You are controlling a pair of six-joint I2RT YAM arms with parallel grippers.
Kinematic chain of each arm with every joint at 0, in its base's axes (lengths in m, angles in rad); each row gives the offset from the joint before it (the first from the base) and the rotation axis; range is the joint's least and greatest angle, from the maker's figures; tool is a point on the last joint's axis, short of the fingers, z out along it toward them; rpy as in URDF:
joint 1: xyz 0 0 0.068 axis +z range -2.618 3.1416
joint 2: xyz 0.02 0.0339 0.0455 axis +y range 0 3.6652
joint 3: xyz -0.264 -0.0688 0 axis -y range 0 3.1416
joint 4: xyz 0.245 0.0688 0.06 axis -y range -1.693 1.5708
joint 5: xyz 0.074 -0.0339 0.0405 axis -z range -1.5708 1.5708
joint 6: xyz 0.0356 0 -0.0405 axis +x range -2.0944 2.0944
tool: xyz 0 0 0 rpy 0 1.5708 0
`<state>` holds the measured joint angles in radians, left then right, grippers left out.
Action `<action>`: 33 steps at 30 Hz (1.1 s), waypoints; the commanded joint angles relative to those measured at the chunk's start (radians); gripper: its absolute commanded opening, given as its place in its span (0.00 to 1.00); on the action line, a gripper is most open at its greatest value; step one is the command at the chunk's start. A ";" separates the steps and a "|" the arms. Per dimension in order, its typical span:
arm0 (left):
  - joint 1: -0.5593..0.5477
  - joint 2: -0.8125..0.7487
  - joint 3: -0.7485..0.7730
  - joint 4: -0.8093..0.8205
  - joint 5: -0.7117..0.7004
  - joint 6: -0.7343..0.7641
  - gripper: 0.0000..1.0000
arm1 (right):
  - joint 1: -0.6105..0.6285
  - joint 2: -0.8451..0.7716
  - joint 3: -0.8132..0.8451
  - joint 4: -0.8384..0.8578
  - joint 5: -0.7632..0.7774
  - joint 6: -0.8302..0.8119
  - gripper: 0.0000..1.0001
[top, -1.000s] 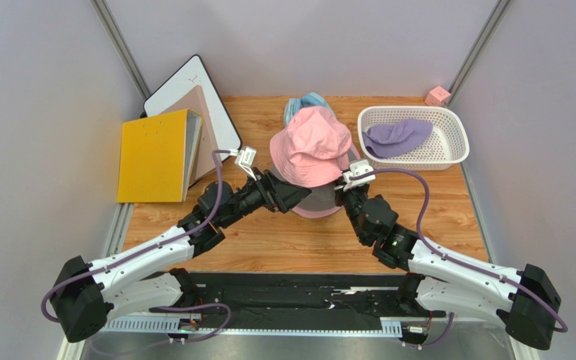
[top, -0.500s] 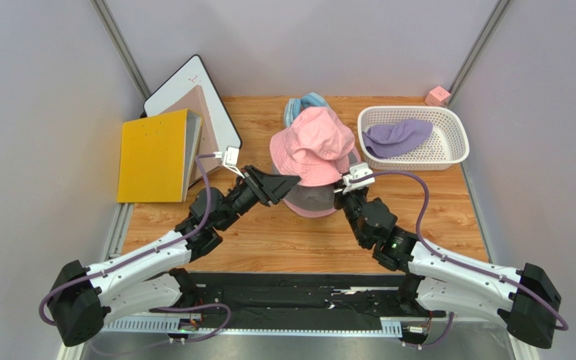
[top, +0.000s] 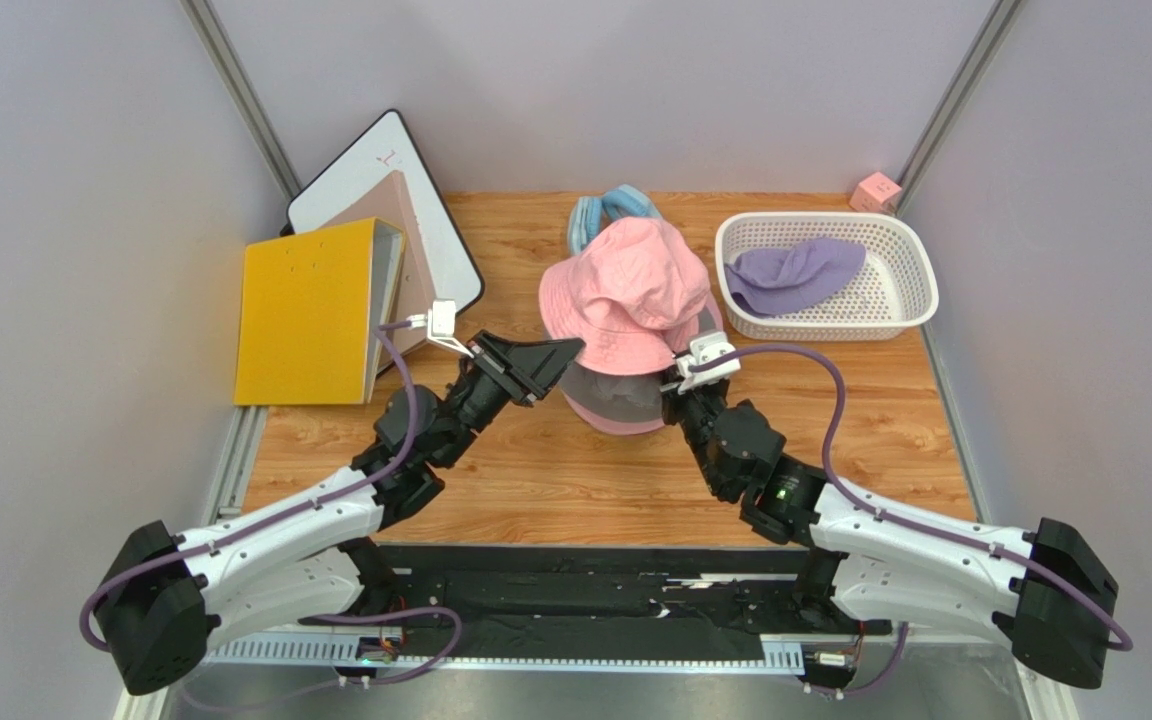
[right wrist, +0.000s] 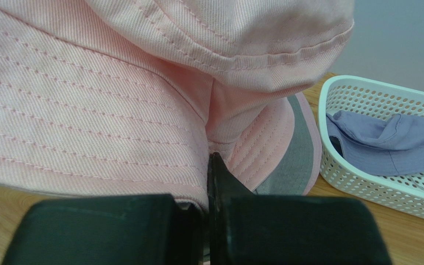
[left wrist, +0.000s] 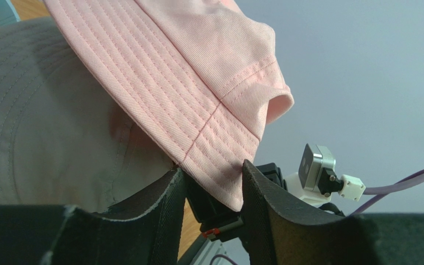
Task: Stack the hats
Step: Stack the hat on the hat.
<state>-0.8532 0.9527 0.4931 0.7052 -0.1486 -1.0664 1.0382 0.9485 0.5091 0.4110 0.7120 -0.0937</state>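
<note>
Seating pink hat point(top: 627, 285) on grey hat point(top: 612, 393): right claw point(right wrist: 208, 165) pinches 5 o'clock brim, left claw point(left wrist: 211, 174) half-open around 7 o'clock brim; next, close, pull down.

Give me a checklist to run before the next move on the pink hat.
1. Right gripper holding the pink fabric bucket hat: ok, jaws shut on its brim.
2. Left gripper holding the same brim: cannot tell. The brim sits between its jaws, but it is unclear whether they are clamping it.
3. Pink hat crown up: ok.
4. Pink hat above the grey fabric hat: ok, though grey shows past its near edge.
5. All hats on the pile: not ok. The lavender fabric hat lies in the white perforated plastic basket.
</note>
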 commanded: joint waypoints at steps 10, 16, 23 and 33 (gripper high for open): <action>0.000 0.057 -0.001 0.137 -0.051 -0.073 0.14 | 0.029 0.006 -0.040 -0.020 -0.002 0.025 0.00; 0.011 -0.011 -0.033 0.041 -0.055 -0.040 0.00 | 0.031 -0.034 -0.002 -0.125 0.003 0.054 0.38; 0.109 -0.129 -0.099 -0.117 0.056 0.019 0.00 | 0.031 -0.238 0.051 -0.402 -0.156 0.152 0.82; 0.177 -0.010 -0.047 -0.164 0.296 0.151 0.00 | -0.248 -0.249 0.296 -0.692 -0.535 0.351 0.89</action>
<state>-0.6888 0.8940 0.4034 0.5552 0.0353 -0.9897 0.9668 0.6628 0.6941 -0.1814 0.4484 0.1215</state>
